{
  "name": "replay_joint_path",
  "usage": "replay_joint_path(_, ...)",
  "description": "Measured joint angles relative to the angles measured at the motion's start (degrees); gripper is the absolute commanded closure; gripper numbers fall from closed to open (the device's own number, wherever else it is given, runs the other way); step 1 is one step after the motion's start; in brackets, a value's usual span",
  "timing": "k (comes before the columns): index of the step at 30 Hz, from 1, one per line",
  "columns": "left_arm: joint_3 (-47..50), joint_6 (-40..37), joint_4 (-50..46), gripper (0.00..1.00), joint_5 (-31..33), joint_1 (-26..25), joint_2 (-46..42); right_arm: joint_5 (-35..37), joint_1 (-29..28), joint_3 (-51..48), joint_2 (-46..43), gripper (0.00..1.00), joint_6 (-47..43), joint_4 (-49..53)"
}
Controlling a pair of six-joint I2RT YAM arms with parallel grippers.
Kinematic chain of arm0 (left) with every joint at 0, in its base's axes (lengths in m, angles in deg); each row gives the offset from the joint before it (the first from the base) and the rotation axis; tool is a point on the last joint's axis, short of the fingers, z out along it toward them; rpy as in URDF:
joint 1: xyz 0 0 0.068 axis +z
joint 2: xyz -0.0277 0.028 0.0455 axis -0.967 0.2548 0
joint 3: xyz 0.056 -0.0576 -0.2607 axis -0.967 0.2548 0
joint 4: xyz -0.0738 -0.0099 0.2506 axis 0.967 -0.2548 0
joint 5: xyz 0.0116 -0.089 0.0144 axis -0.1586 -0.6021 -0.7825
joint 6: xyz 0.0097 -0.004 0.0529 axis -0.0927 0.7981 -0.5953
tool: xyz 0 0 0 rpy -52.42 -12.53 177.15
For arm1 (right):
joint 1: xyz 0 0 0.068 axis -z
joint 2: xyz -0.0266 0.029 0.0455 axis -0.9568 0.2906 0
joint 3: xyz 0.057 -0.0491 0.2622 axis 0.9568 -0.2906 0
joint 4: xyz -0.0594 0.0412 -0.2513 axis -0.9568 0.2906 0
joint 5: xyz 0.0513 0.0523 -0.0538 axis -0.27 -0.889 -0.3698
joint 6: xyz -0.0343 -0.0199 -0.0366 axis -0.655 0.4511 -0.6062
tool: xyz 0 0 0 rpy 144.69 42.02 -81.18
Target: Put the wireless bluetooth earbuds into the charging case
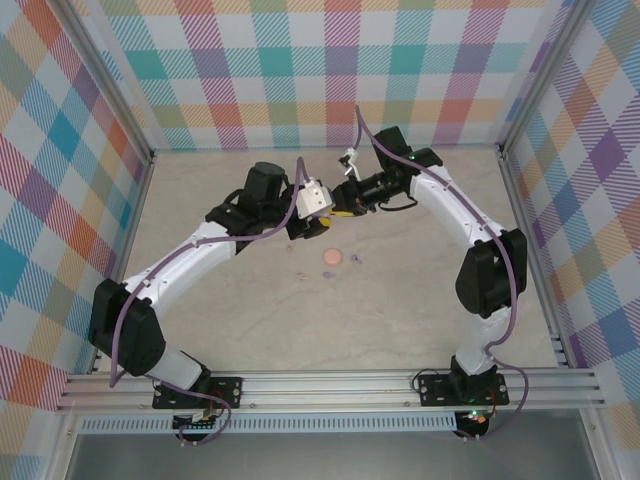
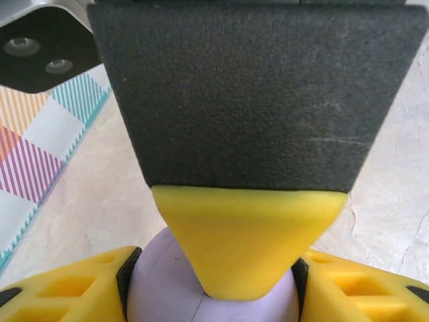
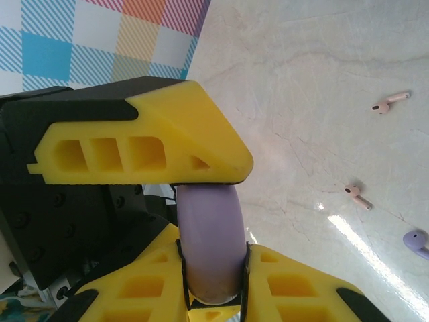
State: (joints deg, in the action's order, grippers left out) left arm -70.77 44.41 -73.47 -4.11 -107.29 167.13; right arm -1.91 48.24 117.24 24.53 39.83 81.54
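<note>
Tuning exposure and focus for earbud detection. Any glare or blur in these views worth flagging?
Right wrist: a bright glare streak on the table runs close to the purple earbud; the pink earbuds are sharp. Left wrist: no glare, the lavender case is evenly lit, table behind slightly soft. Top external: even light, soft shadows only, earbuds are tiny specks.

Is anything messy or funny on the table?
Yes. Two pink earbuds and a purple earbud lie scattered on the table. The case is pinched by the left gripper and right gripper at once.
</note>
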Motion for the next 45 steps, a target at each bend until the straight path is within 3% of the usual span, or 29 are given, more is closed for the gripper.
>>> replay_joint_path(5,-0.5,0.2,-0.4,0.47,-0.2,0.0,0.4,0.2,0.0,0.1,0.1,0.73,-0.2,0.0)
replay_joint_path(9,-0.6,1.7,-0.4,0.48,-0.4,0.0,0.7,0.5,0.0,0.1,0.1,0.59,-0.2,0.2)
replay_joint_path(16,-2.0,7.7,-0.3,0.48,-1.3,0.1,3.2,2.0,0.3,0.0,-0.1,0.47,1.3,-1.2)
replay_joint_path(25,-2.0,18.2,0.0,0.48,-6.5,2.7,5.0,6.1,3.9,-6.4,-6.3,0.46,5.1,-7.5)
replay_joint_path(34,-2.9,34.0,1.3,0.47,-12.7,6.6,7.2,10.7,8.7,-13.7,-13.3,0.46,4.9,-14.4)
replay_joint_path(45,-14.8,56.0,-1.4,0.47,-20.1,8.3,12.2,16.8,8.4,-38.6,-27.4,0.38,-5.4,-38.5)
